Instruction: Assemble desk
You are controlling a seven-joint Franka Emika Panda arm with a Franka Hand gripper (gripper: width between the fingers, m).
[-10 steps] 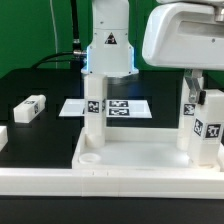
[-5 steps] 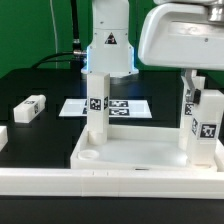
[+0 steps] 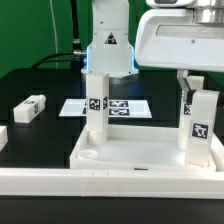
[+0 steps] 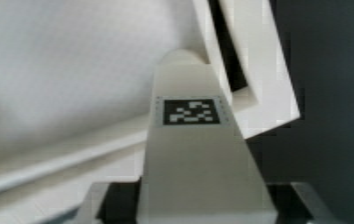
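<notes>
Black tabletop (image 3: 35, 138) in front of a green backdrop (image 3: 30, 30), and your hand (image 3: 196, 88) is up at the exterior view's right. It's partway closed, clamped on the upper end of a white leg (image 3: 197, 125). That leg hangs straight down below the hand into a corner of the desk top (image 3: 140, 152), the big white tray with the raised rim. In the wrist view the leg (image 4: 195, 120) runs out from between the fingers (image 4: 106, 200), tag facing the camera, tray rim just beyond it. Can't tell from either shot whether its foot is fully seated or just resting there.

Looks to me like you're fitting this leg into its corner. My take: hold it dead upright, grip firm, and turn it to screw it in, since any lean will probably bind it against the rim. Two other legs (image 3: 96, 105) already stand in corners, one well off to the hand's side and one just behind the held leg, so they're a handy upright reference. A spare leg (image 3: 30, 108) lies flat further out, off the tray.
</notes>
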